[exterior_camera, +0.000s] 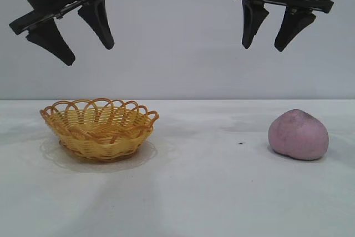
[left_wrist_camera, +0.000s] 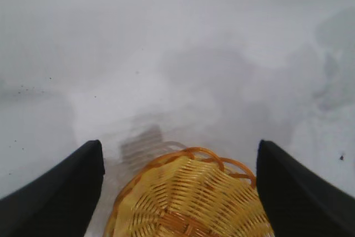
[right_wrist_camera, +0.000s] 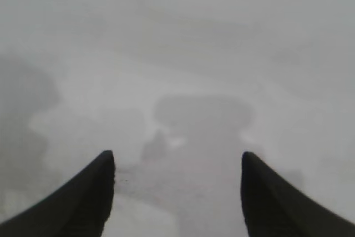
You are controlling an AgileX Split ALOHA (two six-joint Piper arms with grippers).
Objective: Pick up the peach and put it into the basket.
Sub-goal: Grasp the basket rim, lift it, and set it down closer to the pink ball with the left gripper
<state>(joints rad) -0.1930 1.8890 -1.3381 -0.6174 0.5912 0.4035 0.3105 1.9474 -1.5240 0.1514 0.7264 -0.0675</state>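
The white surface carries only two things, set well apart. Toward its left side sits the basket, its scalloped rim up and nothing in it, so it stands ready to receive. Toward the right side lies the peach, resting on its own, nothing touching it. Up above, both arms hang clear of the surface. The left tool hovers over the basket with its fingers spread and nothing between them; its wrist view looks straight down onto the weave, so I'd guess it is only waiting there. The right tool, also spread and empty, hangs a little to the basket side of the peach, probably because it is the nearer arm for the pick.
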